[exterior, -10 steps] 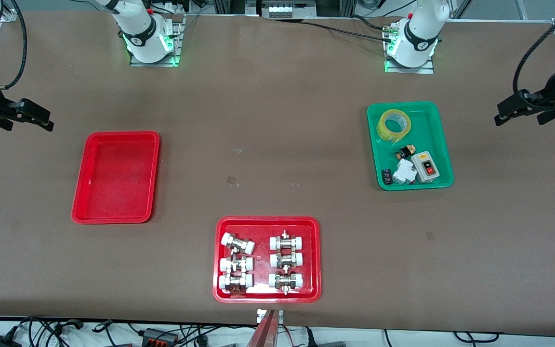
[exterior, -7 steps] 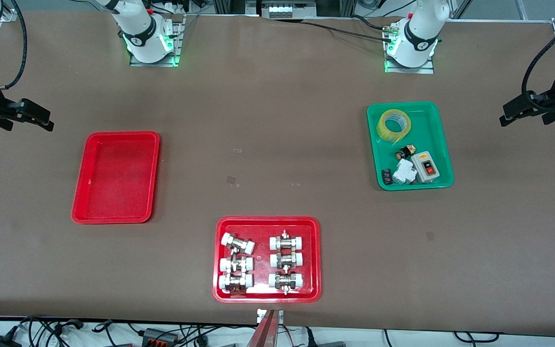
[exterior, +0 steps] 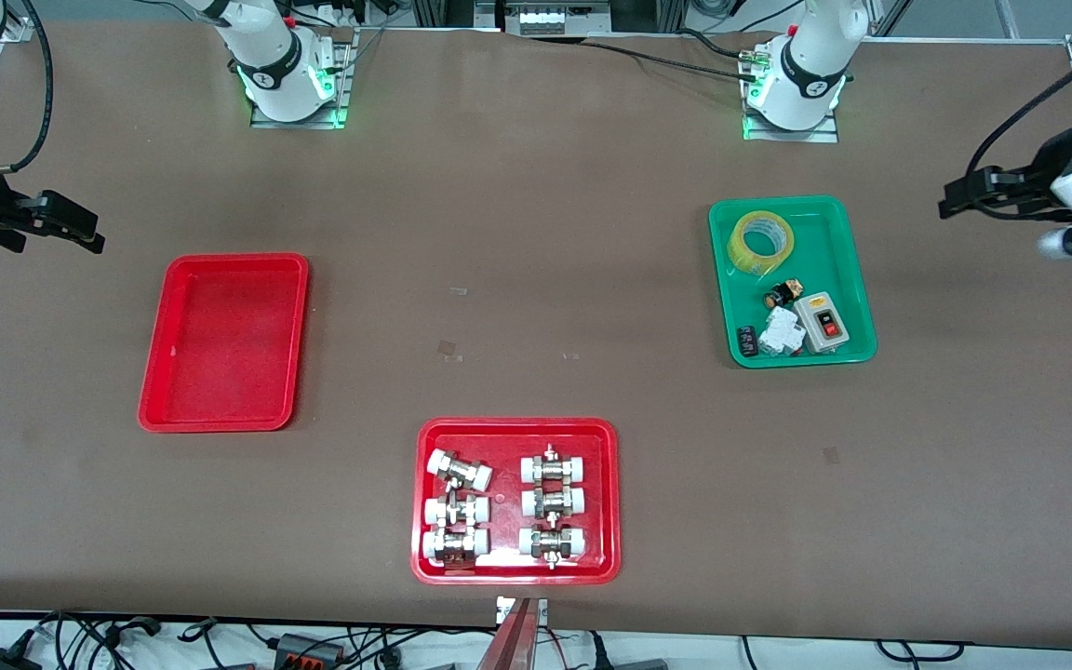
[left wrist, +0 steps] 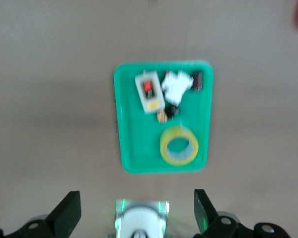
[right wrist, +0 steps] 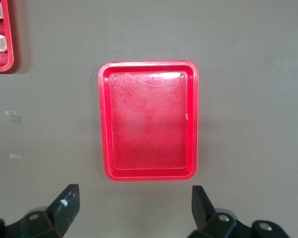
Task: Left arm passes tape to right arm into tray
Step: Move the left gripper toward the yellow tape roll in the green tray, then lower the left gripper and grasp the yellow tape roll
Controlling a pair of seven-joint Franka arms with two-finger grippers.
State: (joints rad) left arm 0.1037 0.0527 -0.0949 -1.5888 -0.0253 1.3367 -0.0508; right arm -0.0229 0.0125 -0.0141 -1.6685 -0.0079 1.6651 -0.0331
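The yellowish tape roll (exterior: 760,242) lies flat in the green tray (exterior: 857,279), at the end nearest the robot bases; it also shows in the left wrist view (left wrist: 179,145). The plain red tray (exterior: 224,341) sits empty toward the right arm's end of the table and sits in the middle of the right wrist view (right wrist: 148,120). My left gripper (exterior: 959,200) is open and empty, high above the table's end, apart from the green tray; its fingers frame the left wrist view (left wrist: 136,218). My right gripper (exterior: 80,233) is open and empty above the opposite end, its fingers wide in the right wrist view (right wrist: 134,210).
The green tray also holds a grey switch box (exterior: 824,323), a white breaker (exterior: 780,331) and small dark parts. A red tray of metal fittings (exterior: 515,501) sits near the front camera's edge. Both robot bases (exterior: 289,79) stand along the table's edge.
My left gripper has swung a little toward the table's middle. The right arm has not moved. The tape stays in the green tray.
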